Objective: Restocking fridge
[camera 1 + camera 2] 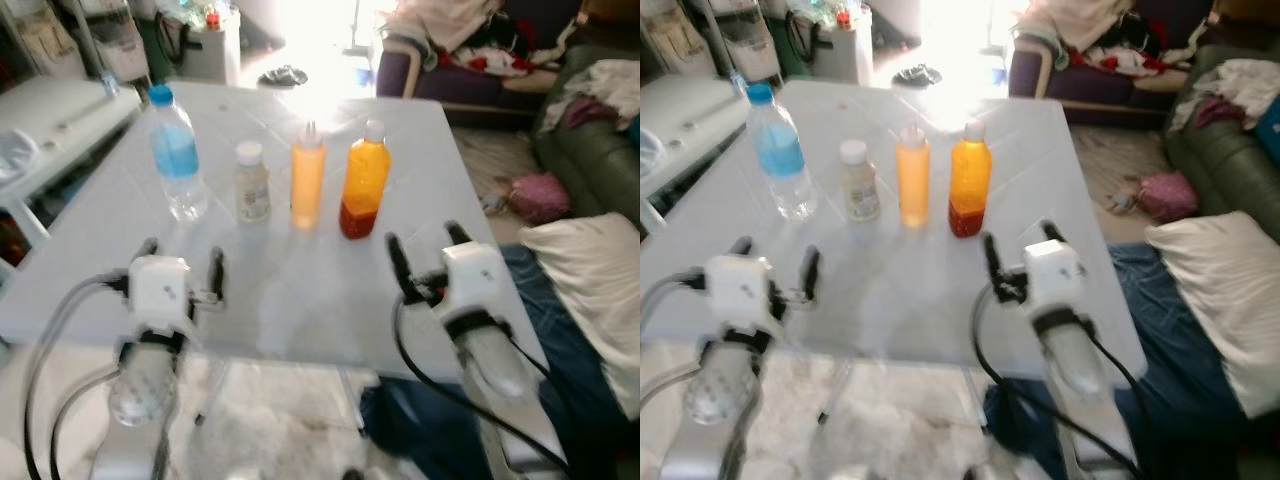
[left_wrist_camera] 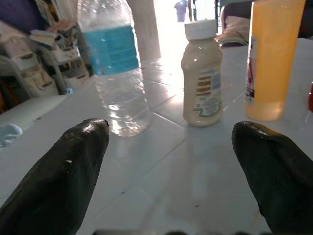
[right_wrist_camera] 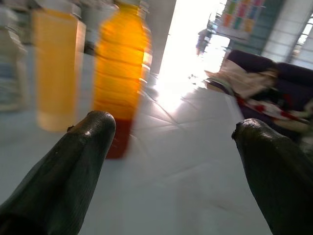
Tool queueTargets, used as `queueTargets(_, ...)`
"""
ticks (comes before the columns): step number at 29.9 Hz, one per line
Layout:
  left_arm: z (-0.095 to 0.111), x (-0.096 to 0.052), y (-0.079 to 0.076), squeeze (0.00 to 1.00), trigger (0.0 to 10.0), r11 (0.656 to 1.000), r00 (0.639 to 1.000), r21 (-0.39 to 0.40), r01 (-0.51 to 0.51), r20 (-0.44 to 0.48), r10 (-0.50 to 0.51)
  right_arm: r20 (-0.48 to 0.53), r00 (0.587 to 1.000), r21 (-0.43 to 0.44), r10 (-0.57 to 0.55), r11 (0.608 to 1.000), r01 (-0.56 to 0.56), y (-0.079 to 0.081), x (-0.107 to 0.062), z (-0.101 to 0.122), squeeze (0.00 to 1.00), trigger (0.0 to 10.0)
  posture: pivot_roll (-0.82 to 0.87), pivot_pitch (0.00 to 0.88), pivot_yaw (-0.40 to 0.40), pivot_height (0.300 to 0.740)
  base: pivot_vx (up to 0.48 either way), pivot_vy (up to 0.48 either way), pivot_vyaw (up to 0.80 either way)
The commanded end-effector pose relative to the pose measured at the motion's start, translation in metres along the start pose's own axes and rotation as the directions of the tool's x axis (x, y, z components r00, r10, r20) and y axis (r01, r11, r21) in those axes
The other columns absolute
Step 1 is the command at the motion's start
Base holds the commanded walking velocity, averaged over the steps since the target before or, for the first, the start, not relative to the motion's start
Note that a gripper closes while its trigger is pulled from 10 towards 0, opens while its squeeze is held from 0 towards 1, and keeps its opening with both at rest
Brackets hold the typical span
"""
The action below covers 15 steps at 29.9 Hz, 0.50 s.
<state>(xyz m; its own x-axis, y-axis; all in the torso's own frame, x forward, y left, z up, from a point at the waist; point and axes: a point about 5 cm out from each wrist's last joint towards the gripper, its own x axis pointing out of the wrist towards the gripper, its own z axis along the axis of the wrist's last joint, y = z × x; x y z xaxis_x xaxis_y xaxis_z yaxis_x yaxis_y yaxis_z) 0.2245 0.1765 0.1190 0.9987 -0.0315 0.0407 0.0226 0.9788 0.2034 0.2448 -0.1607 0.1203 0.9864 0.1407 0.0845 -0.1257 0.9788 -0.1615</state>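
Four containers stand in a row across the middle of the white desk [image 1: 330, 300]. Furthest left is a clear water bottle [image 1: 177, 155] with a blue cap and blue label. Just beside it stands a small cream bottle [image 1: 252, 182] with a white cap, then a tall pale-orange squeeze bottle [image 1: 307, 178], then an orange juice bottle [image 1: 365, 182] with a dark red base.

The left hand [image 1: 183, 266] hovers over the near part of the desk, its two black fingers spread apart and empty. The water bottle and the cream bottle stand ahead of it, apart from its fingertips.

The right hand [image 1: 427, 246] is also spread wide and holds nothing. The juice bottle stands ahead of it, toward its left finger, not touching; the right wrist view is blurred.

To the right, beyond the desk, a white cushion [image 1: 590, 290] lies on blue fabric [image 1: 540, 330].
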Motion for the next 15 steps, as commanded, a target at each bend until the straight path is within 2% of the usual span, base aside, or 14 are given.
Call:
queueTargets(1,0.0043,-0.0023,0.0048,0.0,10.0,1.0,1.0,0.018,-0.01,0.024,0.009,0.018,1.0,0.002,-0.003,1.0,0.003,-0.0005,-0.0004,0.0048,0.0,10.0,0.09,0.0,-0.045,0.74,0.0,0.0,0.0)
queueTargets(15,0.0046,-0.0028,0.0058,0.0,10.0,1.0,1.0,0.014,0.0,0.031,0.0,-0.029,0.998,-0.01,-0.061,0.998,0.06,-0.0024,-0.0002,-0.0001,0.0,10.0,0.09,0.0,-0.038,0.74,0.0,0.0,0.0)
